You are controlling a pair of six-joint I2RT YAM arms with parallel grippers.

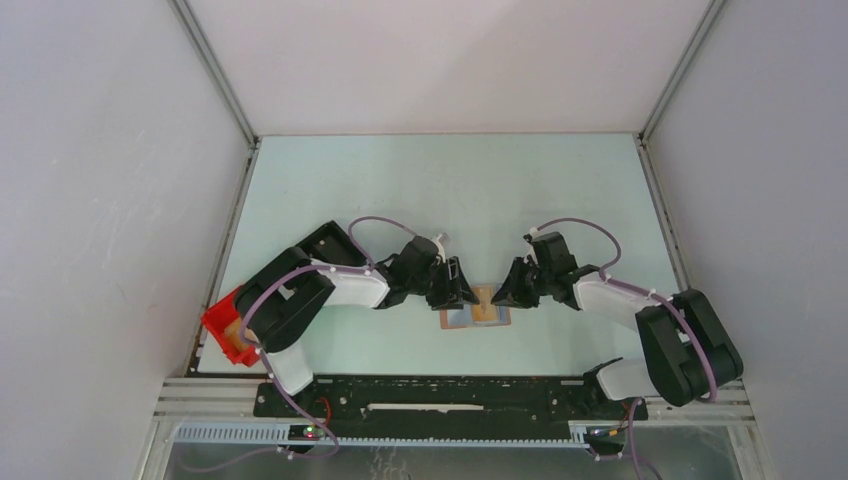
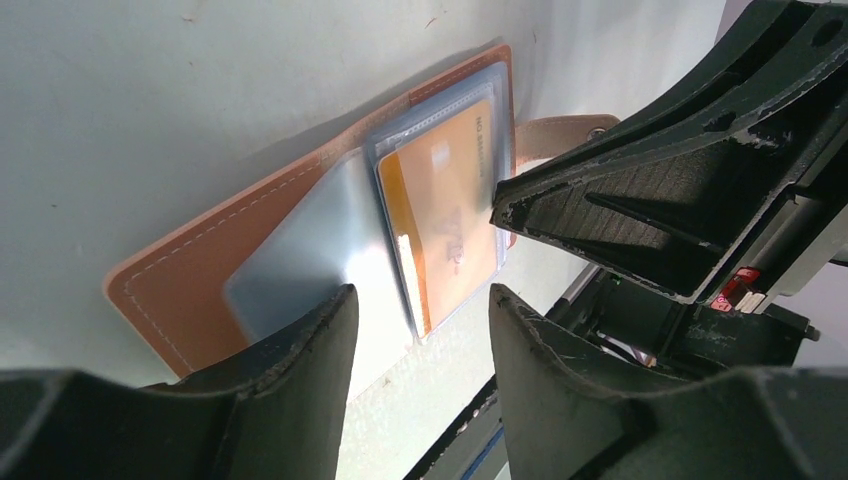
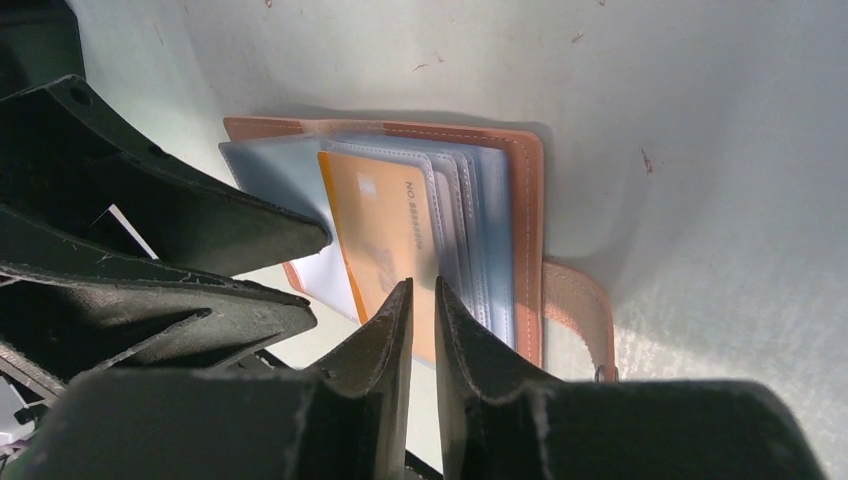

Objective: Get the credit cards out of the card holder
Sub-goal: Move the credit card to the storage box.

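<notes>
Holder (image 1: 477, 310) lies open and flat on the table (image 1: 440, 190), just below the middle of the top view and between the two arms. A red bin (image 1: 222, 322) sits at the lower left, well apart from it.

Left gripper (image 1: 458, 293) reaches the holder from the left. In its own wrist view the fingers stand wide apart (image 2: 420, 295) at the bottom of the frame, clamped on nothing, above a pale grey-blue leaf (image 2: 300, 250) of the holder.

Right gripper (image 1: 508, 293) comes in from the right. Its fingers are drawn nearly together (image 3: 422, 285), with only a thin slit between them. The tips are at the near edge of an orange card (image 3: 385, 230) (whether they pinch the card or a sleeve cannot be told).

The card sits on top of a fan of clear sleeves (image 3: 480, 220) inside the holder. The tab (image 3: 575, 300) sticks out at the lower right of the right wrist view.
</notes>
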